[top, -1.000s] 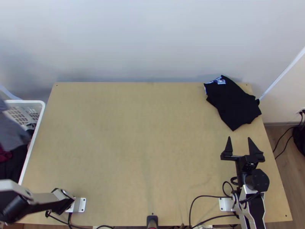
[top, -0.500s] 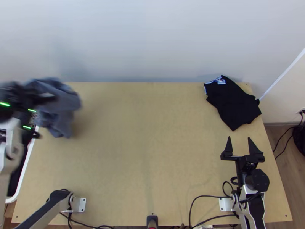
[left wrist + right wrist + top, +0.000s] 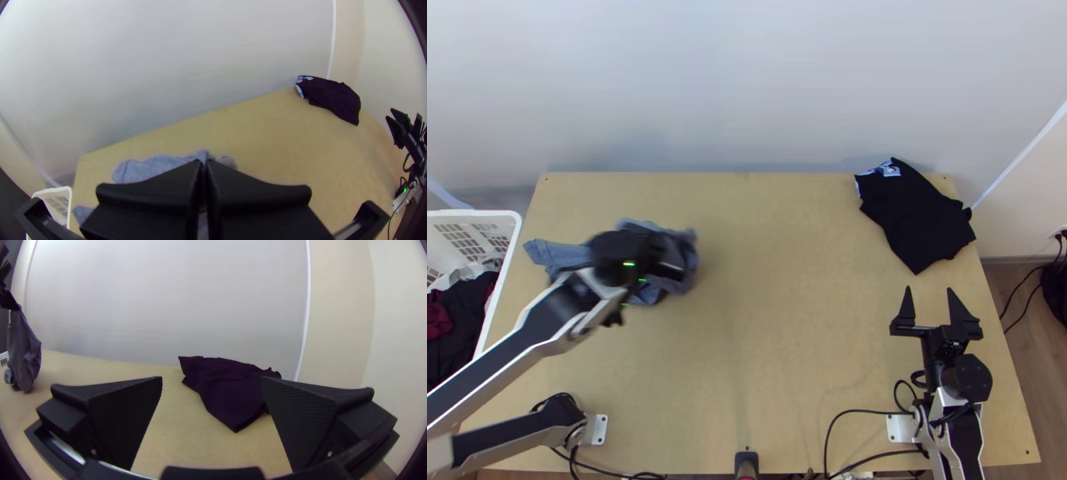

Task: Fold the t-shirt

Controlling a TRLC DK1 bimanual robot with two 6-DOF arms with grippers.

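Between left fingers [image 3: 151, 191], pressed together, holds bunched grey-blue t-shirt [image 3: 559, 254], hanging over left part of tabletop [image 3: 787, 360]. Has right fingers [image 3: 302, 418] wide apart, nothing gripped. Looks like laying-out step, ahead of any fold. Next, probably needs to lower t-shirt and spread it flat, perhaps using right fingers too.

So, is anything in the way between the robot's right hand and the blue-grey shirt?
Nothing I can see. From the right hand to the blue-grey shirt, held by the left hand, it's just wooden table. The black cloth lies farther back, beside that path.
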